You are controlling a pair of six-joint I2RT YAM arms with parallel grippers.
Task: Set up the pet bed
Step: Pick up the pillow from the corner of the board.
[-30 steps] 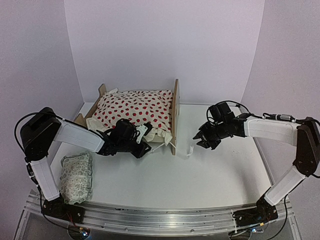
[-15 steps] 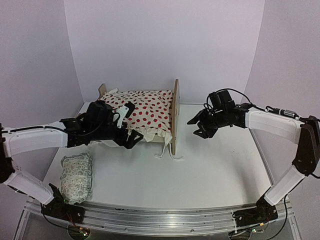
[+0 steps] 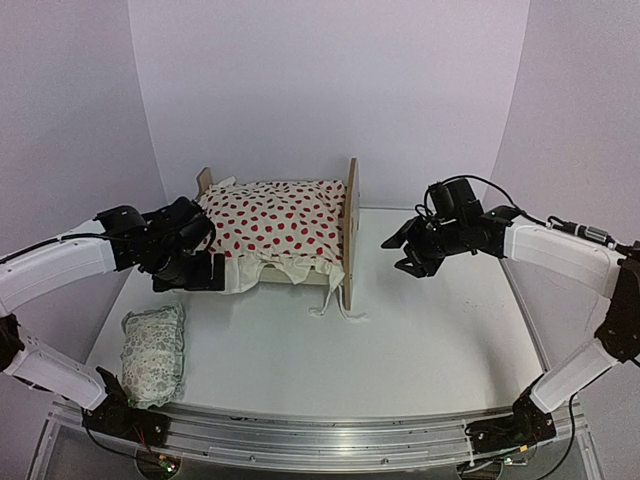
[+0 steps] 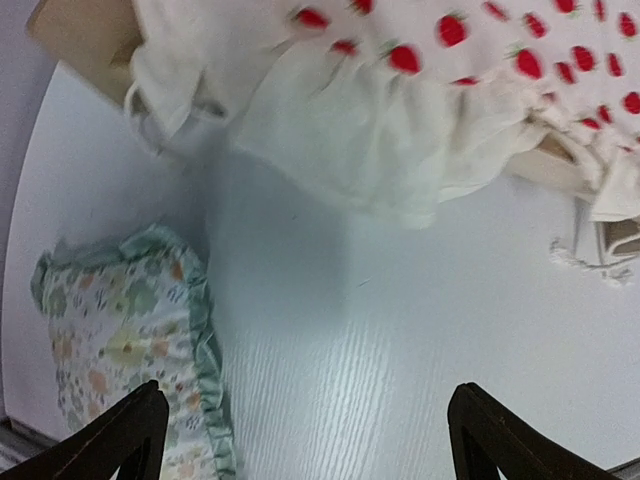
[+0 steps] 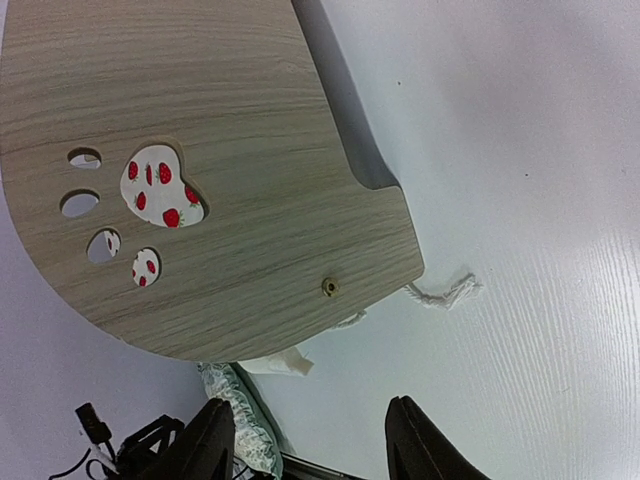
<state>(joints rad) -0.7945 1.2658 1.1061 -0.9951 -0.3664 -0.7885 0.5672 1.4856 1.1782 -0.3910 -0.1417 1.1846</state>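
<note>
The pet bed (image 3: 351,232) stands at the back left, a plywood frame with its tall headboard (image 5: 230,130) facing right; the paw cutout shows red dots behind it. A cream red-dotted blanket (image 3: 275,213) covers the bed and hangs over its front side (image 4: 400,130). My left gripper (image 3: 207,275) hovers by the front left corner of the bed, open (image 4: 305,440) over bare table, with nothing between its fingers. My right gripper (image 3: 405,257) hangs to the right of the headboard, open (image 5: 315,445) and empty.
A small green-patterned pillow (image 3: 153,355) lies at the near left by the left arm's base, also seen under the left wrist (image 4: 120,340). A white cord (image 5: 445,292) trails on the table at the headboard's foot (image 3: 335,311). White walls close the back and both sides.
My left gripper opened, came off the blanket's front edge and swung left toward the foot of the bed. My right gripper opened and rose almost straight up; the cord now lies by the bed.
</note>
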